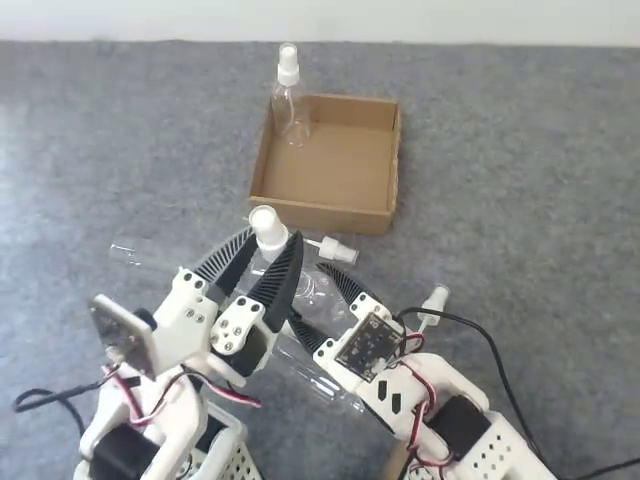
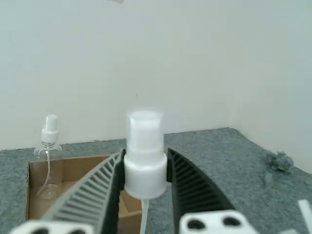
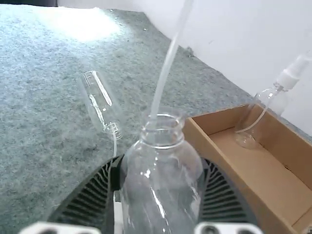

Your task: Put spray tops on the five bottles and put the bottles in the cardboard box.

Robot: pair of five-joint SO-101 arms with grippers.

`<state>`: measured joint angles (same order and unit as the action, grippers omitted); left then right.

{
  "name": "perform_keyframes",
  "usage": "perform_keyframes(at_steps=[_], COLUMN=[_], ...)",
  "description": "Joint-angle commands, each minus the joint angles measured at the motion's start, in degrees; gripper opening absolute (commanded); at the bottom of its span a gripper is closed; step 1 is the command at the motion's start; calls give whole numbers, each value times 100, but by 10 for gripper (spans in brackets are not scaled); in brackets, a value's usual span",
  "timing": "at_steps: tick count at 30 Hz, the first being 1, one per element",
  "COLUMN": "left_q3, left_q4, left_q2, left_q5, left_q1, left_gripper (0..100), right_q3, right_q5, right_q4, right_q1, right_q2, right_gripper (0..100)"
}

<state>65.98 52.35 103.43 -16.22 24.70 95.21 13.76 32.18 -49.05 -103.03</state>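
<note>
The cardboard box (image 1: 372, 212) sits open at the far middle of the grey carpeted table (image 1: 520, 150). It holds one thing, a clear capped bottle (image 1: 290, 100) that stands upright in the far-left corner, with its white sprayer rising above the box wall. The rest of the box floor is bare cardboard. Near the box, the left gripper (image 1: 268, 238) is clenched on a white spray top (image 2: 145, 156), pinching its collar between both ribbed fingers, head up. Its thin dip tube (image 3: 170, 58) hangs down to the mouth of an open bottle (image 3: 161, 161). The right gripper (image 1: 312, 295) grasps that bottle by the body, a finger on either side, neck pointing up and towards the box. The open bottle has no cap on it and looks to hold no liquid. To the left, well apart from the box, an uncapped bottle (image 1: 135, 255) lies on its side. A loose spray top (image 1: 335, 250) lies just near the box's front wall. Another spray top (image 1: 435, 298) lies to the right beside the right arm.
</note>
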Motion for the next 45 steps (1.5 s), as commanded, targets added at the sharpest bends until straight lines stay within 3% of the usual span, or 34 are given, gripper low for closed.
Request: perform_keyframes(at_steps=[1,13,19,37,45], left_q3=[13,303,330,708,760], left_q4=[-35,-70,-70,-158,-149], left_q2=[97,97,97,97,97], left_q5=[53,211,220,448,651], left_q1=[9,149,264,316,695], left_gripper=[13,14,15,16,16], right_q3=[123,123,123,123,123], right_q5=[-105,-149,-897,-932,-932], right_q4=[-154,-356,-356,-567,-576], right_q1=[-22,303,312,664,681], right_q2=[-101,-110,-110,-110,-110], right_gripper=[87,87,87,87,87])
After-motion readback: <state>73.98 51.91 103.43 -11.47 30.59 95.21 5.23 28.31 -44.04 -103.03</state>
